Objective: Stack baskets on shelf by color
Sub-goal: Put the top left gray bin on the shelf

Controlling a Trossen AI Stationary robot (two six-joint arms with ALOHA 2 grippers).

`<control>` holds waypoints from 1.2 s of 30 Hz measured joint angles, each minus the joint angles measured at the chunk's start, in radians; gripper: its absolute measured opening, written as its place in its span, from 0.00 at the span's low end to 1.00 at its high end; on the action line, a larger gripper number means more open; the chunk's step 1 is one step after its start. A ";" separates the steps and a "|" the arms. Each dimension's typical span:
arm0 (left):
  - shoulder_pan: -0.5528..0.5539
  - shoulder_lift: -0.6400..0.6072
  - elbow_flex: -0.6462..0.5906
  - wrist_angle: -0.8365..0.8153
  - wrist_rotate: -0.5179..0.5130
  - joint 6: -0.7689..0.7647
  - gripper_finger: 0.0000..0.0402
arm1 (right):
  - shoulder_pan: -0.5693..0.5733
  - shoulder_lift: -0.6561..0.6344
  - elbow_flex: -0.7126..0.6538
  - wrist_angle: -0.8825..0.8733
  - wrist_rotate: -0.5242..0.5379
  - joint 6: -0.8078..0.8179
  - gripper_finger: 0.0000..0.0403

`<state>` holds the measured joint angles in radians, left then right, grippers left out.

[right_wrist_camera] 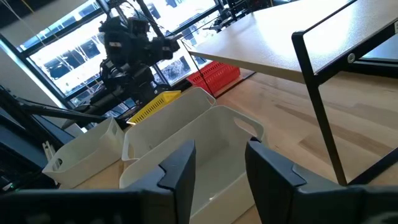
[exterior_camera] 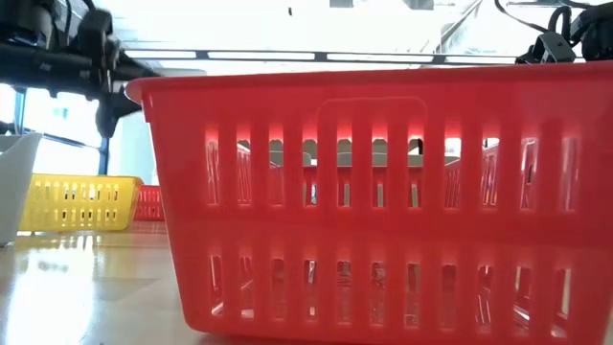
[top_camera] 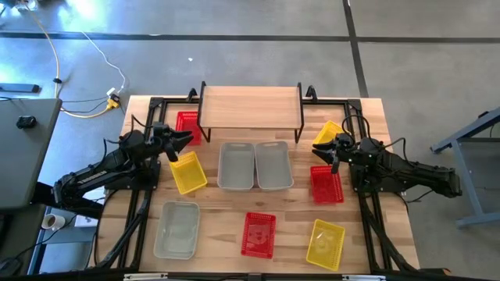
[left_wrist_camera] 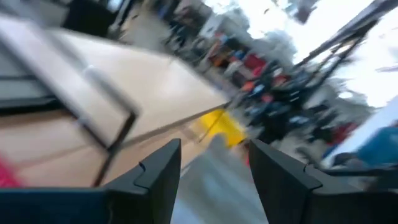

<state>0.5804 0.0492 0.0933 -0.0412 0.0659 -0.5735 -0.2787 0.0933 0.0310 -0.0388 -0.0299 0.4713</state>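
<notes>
The shelf (top_camera: 250,105), a wooden plank on black legs, stands at the table's far middle with nothing on top. Baskets rest on the tabletop on their bottoms: two grey ones (top_camera: 236,165) (top_camera: 273,164) side by side in front of the shelf, and a third grey one (top_camera: 176,229) near left. Red ones sit at far left (top_camera: 187,125), near middle (top_camera: 258,232) and right (top_camera: 326,185). Yellow ones sit left (top_camera: 187,172), far right (top_camera: 328,133) and near right (top_camera: 326,243). My left gripper (top_camera: 184,141) is open above the left yellow basket's far end. My right gripper (top_camera: 320,150) is open between the right yellow and red baskets.
The near-middle red basket (exterior_camera: 383,192) fills the low view; beside it show the left yellow basket (exterior_camera: 77,201) and a grey one's wall (exterior_camera: 14,182). Black arm frames run along the table's left and right sides. Bare wood lies between the basket rows.
</notes>
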 joint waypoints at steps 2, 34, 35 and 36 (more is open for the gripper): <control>0.000 0.009 0.000 0.081 0.032 0.004 0.43 | 0.000 0.000 0.000 0.000 0.000 0.000 0.31; -0.108 0.758 0.803 -0.429 0.233 0.592 0.41 | 0.000 0.000 0.000 0.000 0.000 0.000 0.31; -0.127 0.779 0.823 -0.443 0.219 0.611 0.41 | 0.000 0.000 0.000 0.000 0.000 0.000 0.31; -0.146 0.798 0.839 -0.451 0.202 0.625 0.41 | 0.000 0.000 0.000 0.000 0.000 0.000 0.31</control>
<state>0.4341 0.8475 0.9320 -0.4917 0.2676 0.0513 -0.2787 0.0929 0.0308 -0.0391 -0.0299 0.4713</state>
